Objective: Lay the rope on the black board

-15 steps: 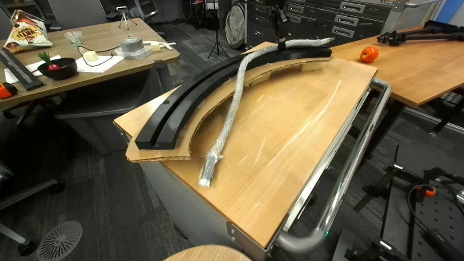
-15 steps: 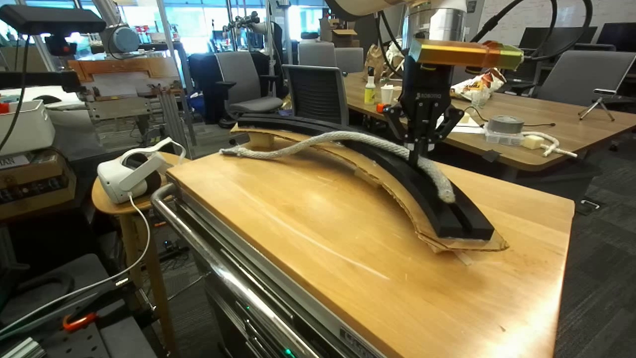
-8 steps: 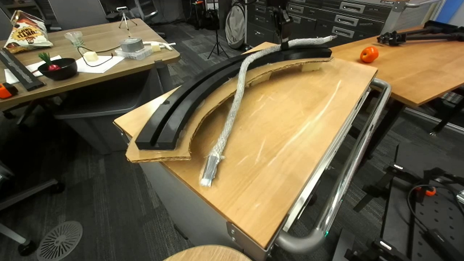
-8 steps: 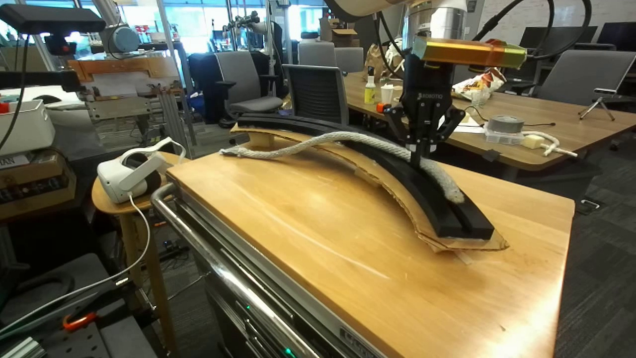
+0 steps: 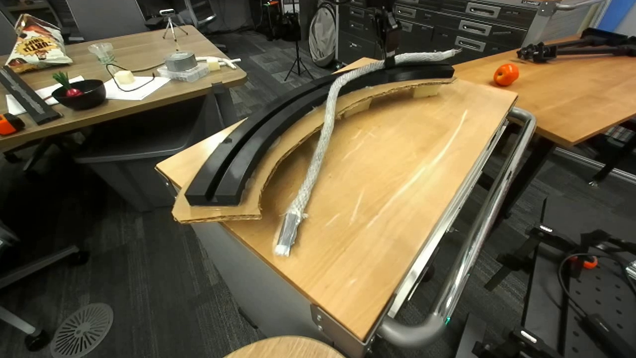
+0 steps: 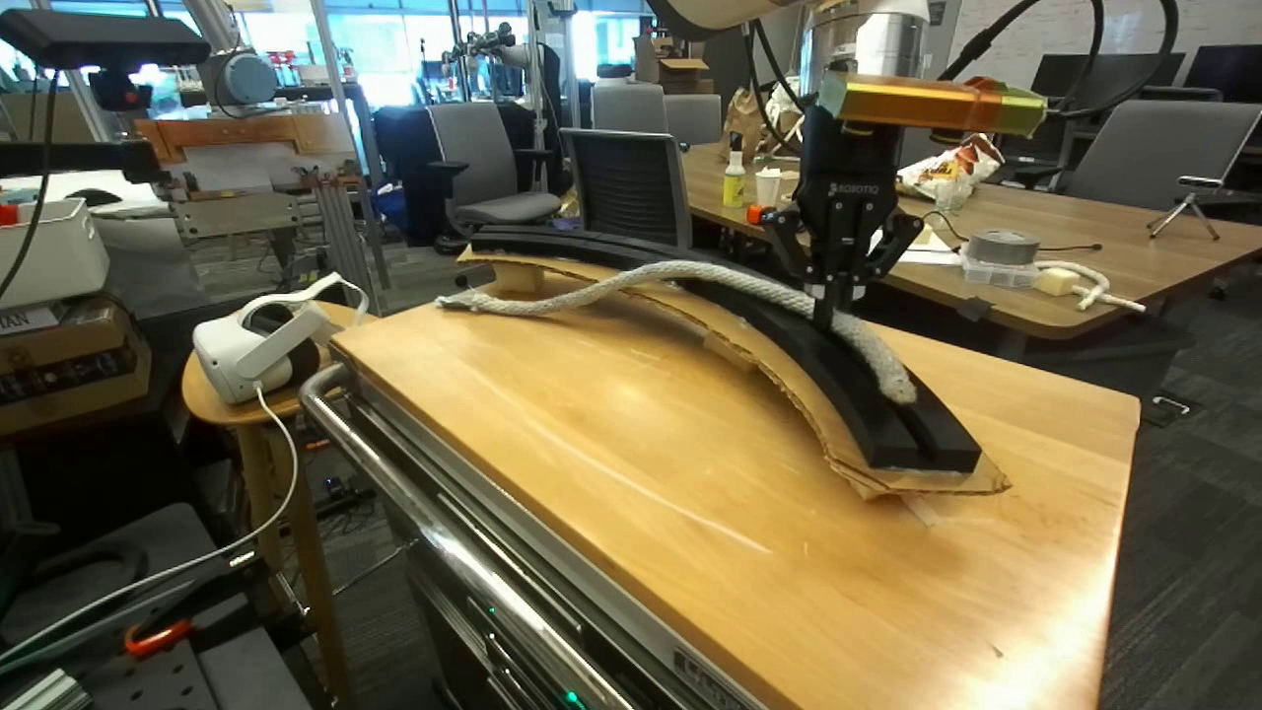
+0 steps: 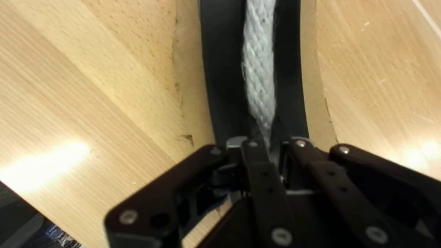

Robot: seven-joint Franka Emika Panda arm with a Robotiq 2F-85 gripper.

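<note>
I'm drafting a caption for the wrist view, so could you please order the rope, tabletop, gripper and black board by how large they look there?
Largest: tabletop
Next: gripper, made larger by its nearness
Then: black board, only a stretch of which shows
Smallest: rope

rope (image 5: 318,154): 1 | rope ends (image 5: 287,232): 2 | black board (image 5: 236,171): 1 | groove (image 5: 213,191): 1 | gripper (image 6: 833,310): 1 | fingers (image 6: 823,313): 2 | worktop (image 5: 377,209): 1 | cardboard (image 5: 216,214): 1 | rail (image 5: 480,233): 1 | fruit (image 5: 506,75): 1 | bowl (image 5: 87,99): 1 | radish (image 5: 73,92): 1 | chip bag (image 5: 39,48): 1 | small tripod (image 5: 168,13): 1 | tape roll (image 5: 181,60): 1 | clear box (image 5: 171,72): 1 | headset (image 6: 232,355): 1 | spray bottle (image 6: 734,185): 1 | white cup (image 6: 768,185): 1
</note>
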